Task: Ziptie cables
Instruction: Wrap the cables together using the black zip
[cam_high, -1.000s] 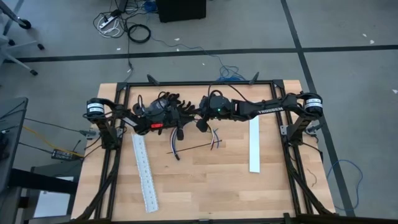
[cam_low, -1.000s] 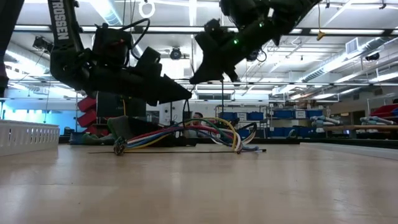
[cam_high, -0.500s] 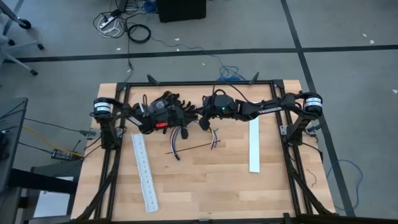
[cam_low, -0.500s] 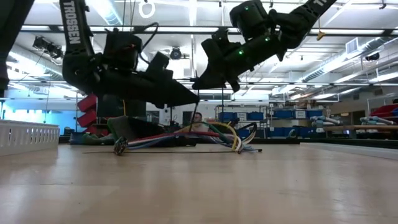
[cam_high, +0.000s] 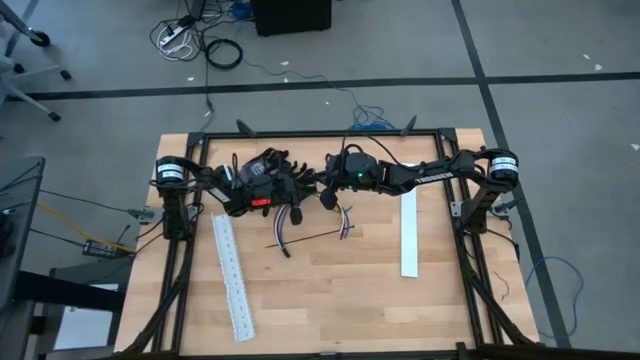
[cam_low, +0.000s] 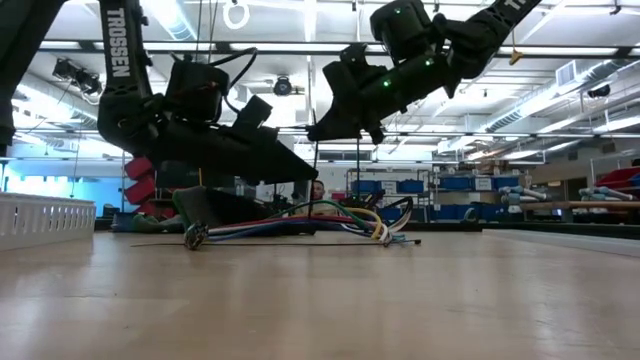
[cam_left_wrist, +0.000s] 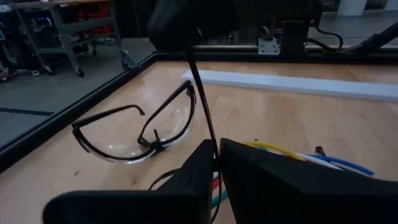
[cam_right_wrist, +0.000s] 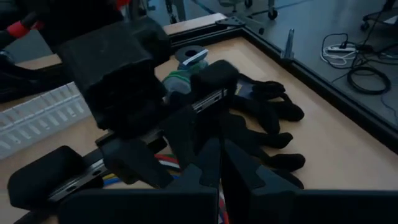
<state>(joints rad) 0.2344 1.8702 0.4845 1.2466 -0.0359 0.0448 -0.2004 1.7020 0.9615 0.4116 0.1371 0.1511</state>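
The cables (cam_low: 290, 225) lie as a bundle of coloured wires on the table's middle (cam_high: 283, 232), their middle arching up a little. Yellow and blue wires (cam_left_wrist: 292, 152) show past my left fingers. A thin black zip tie (cam_low: 316, 178) stands almost upright above the bundle, between my two grippers. My left gripper (cam_low: 312, 170) (cam_high: 300, 192) reaches in low from the table's left and is shut on the tie. My right gripper (cam_low: 318, 135) (cam_high: 325, 197) hangs higher, coming from the right, shut on the tie's top. Whether the tie loops around the wires is hidden. My left gripper pinches the zip tie's lower stretch (cam_left_wrist: 214, 149) between its two fingers, which lie nearly level from the table's left and cross the strip. From there the tie rises straight to the other gripper. My right gripper holds the zip tie's upper end (cam_left_wrist: 191, 59), slanting down from the right. Its dark fingers hide the place of contact. The strip hangs below it, straight.
Safety glasses (cam_left_wrist: 137, 127) lie at the far edge beside black gloves (cam_right_wrist: 267, 118). One white slotted strip (cam_high: 232, 275) lies near left, a plain one at the right. A thin black line (cam_high: 310, 237) runs across the wood beside the bundle. Bare wood fills the near half.
My left gripper has moved a little toward the table's right and dropped slightly, nearer the bundle. The raised loop of the cables has sagged flatter. My right gripper has shifted slightly and stays above, still shut.
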